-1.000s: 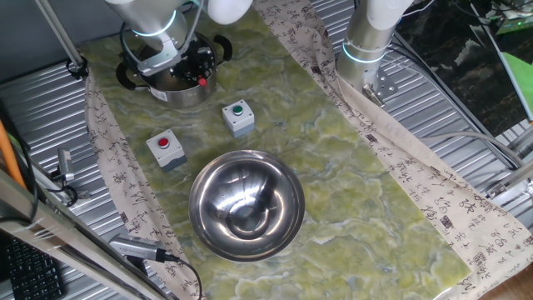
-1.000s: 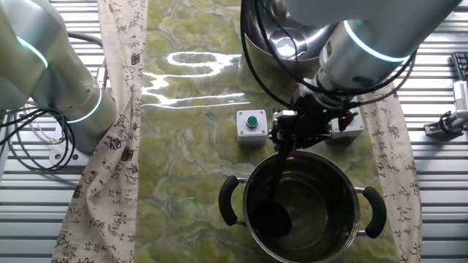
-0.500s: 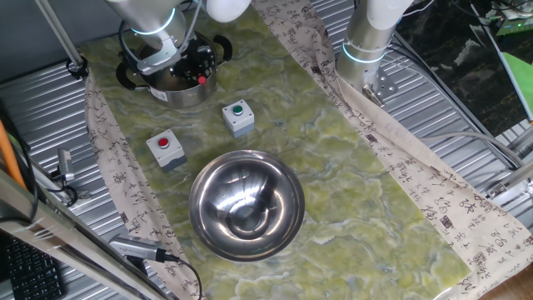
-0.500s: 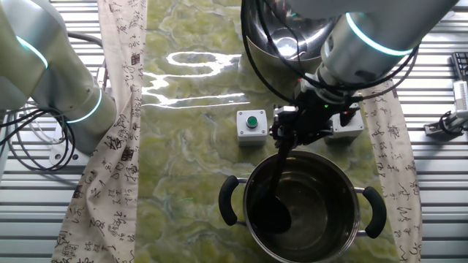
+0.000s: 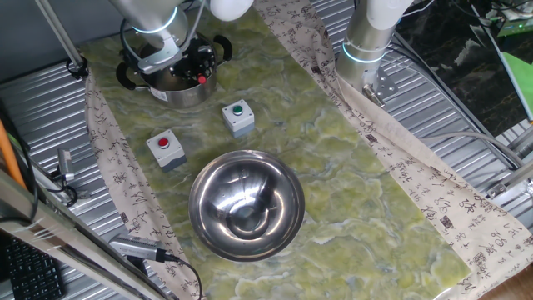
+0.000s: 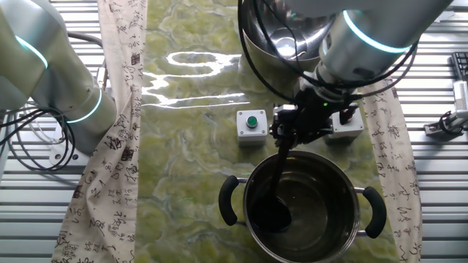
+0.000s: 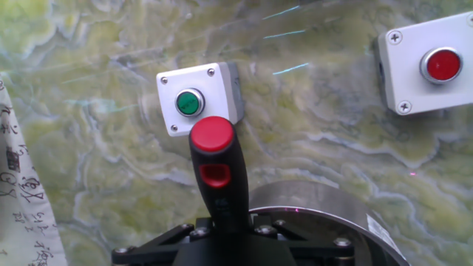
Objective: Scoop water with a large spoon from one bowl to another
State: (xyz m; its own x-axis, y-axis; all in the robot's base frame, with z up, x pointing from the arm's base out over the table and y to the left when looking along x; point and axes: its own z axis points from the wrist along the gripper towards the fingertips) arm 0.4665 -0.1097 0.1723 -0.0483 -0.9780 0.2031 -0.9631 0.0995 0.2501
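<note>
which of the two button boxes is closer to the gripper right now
The box with the green button. It sits just beside the gripper at the pot's rim, while the red-button box lies further out, toward the wide shiny bowl.

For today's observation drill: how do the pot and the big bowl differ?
The pot has two black loop handles; the bowl has none. The pot is small and deep; the bowl is much wider. The spoon dips into the pot; nothing sits in the bowl. Both are round steel.
</note>
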